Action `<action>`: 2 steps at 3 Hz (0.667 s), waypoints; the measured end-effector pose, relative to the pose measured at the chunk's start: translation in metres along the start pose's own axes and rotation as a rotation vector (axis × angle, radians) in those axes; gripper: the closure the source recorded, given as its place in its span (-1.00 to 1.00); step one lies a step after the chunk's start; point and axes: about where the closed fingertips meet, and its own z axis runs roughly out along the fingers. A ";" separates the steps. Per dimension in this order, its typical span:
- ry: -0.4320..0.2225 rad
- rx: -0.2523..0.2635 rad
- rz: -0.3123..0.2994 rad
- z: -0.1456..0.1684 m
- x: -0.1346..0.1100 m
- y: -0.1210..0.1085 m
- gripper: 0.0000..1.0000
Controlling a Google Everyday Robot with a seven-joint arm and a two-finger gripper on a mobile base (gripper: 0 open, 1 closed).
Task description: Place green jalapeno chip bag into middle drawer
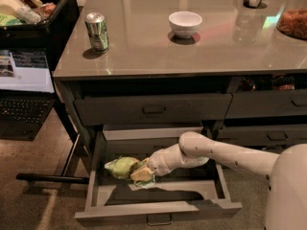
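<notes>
The middle drawer [158, 211] is pulled out below the counter, showing its grey inner floor. The green jalapeno chip bag [122, 167] is a crinkly light-green bag at the left side of the drawer, low over its floor. My white arm reaches in from the right, and my gripper [139, 174] is at the bag's right end, opening to let it go. The bag's right end is hidden by the gripper.
A green-and-silver soda can [97, 31] and a white bowl [185, 23] stand on the grey countertop [192, 51]. A like drawer front [153, 109] sits shut above. A laptop [26, 80] and a black bin [33, 8] are at left.
</notes>
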 end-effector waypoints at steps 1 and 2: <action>0.054 0.042 0.018 0.009 0.029 -0.020 -0.29; 0.079 0.080 0.041 0.011 0.051 -0.038 -0.76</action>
